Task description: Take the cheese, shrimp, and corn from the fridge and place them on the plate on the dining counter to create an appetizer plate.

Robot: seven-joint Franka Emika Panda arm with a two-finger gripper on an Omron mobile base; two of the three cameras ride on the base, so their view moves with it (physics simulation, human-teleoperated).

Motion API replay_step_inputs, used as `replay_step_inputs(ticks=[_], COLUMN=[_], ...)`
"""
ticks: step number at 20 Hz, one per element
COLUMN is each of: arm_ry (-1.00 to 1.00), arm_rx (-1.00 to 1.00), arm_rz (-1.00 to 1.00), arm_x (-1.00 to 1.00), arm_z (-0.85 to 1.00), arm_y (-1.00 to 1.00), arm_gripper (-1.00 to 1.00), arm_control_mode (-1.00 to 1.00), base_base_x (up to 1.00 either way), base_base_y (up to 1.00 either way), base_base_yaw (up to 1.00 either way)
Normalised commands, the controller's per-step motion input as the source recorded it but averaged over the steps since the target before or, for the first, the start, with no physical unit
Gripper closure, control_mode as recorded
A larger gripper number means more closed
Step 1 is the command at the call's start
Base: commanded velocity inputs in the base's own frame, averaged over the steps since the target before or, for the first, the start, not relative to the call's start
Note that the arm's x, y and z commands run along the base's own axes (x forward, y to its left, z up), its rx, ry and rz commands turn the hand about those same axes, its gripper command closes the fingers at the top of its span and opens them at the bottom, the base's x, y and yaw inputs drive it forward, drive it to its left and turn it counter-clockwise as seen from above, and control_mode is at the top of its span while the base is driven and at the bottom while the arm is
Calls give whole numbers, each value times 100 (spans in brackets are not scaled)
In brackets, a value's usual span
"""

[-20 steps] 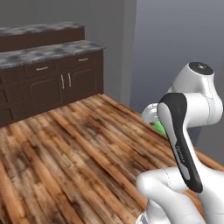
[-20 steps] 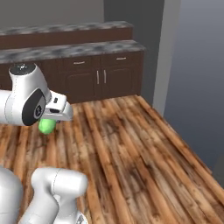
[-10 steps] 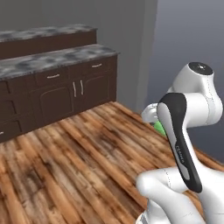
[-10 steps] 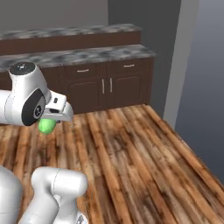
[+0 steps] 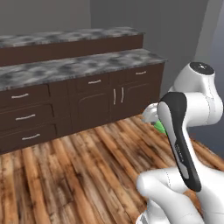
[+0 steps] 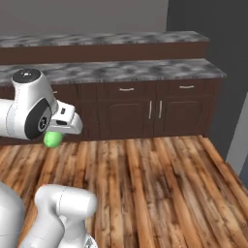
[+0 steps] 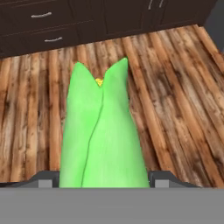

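Cabinets [image 5: 87,100] nearer (base moved); hand [image 7: 103,177] grips corn [image 7: 103,140].

The corn [image 7: 103,135] is held lengthwise between the fingers of the gripper [image 6: 62,131], its tip pointed away from the hand and raised above the wooden floor [image 6: 160,189]. In the right base view the corn is seen just below the hand, in front of the lower counter [image 6: 145,71]. Behind and above that counter a higher ledge [image 6: 101,39] stands clear of the wall. Drawers [image 5: 24,117] are placed left of the cabinet doors [image 5: 118,96] under the lower counter.
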Motion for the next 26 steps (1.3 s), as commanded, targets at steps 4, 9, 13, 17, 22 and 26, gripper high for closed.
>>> replay_step_inputs(ticks=[4,9,13,17,22,26], arm_ry=[0,0,0,0,0,0], arm_rx=[0,0,0,0,0,0], arm_rz=[0,0,0,0,0,0], arm_x=[0,0,0,0,0,0], arm_z=[0,0,0,0,0,0], arm_y=[0,0,0,0,0,0], arm_gripper=[100,100,100,100,100,100], arm_control_mode=[100,100,100,100,100,100], base_base_x=[100,100,100,100,100,100], base_base_y=[0,0,0,0,0,9], base_base_yaw=[42,50,54,56,54,47])
